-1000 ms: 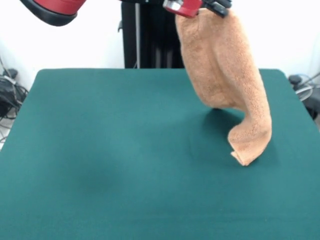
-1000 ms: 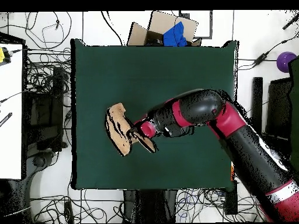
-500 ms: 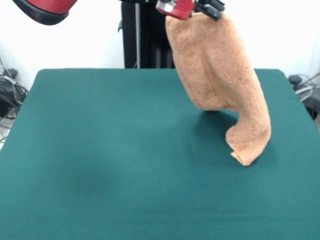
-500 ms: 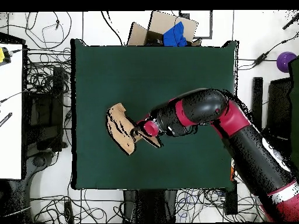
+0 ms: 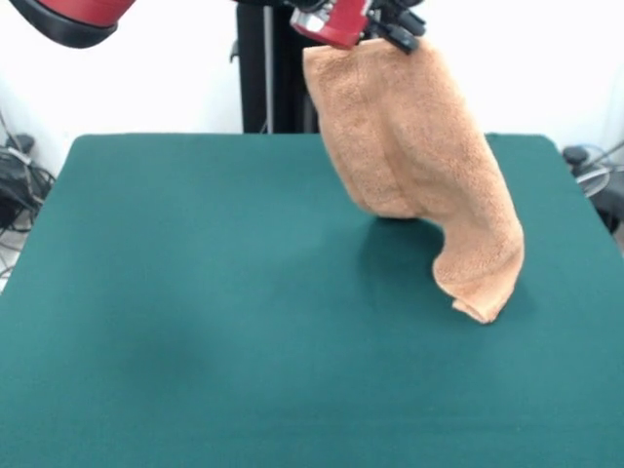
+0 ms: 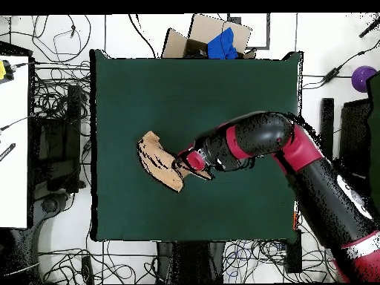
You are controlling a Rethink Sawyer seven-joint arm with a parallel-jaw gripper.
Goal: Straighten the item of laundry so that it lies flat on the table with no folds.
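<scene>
Orange-tan terry towel: hangs bunched from the gripper, which pinches its top edge high above the worktop. Lower end trails down to the gripper's right, its folded tip touching the green felt.

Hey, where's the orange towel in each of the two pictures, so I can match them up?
Front view: the towel hangs from the hand at top centre, its lower end touching the green table right of centre.
Overhead view: the towel is left of centre on the table, at the tip of the red arm.
Shared landmark: the hand holding the towel's upper edge.
</scene>
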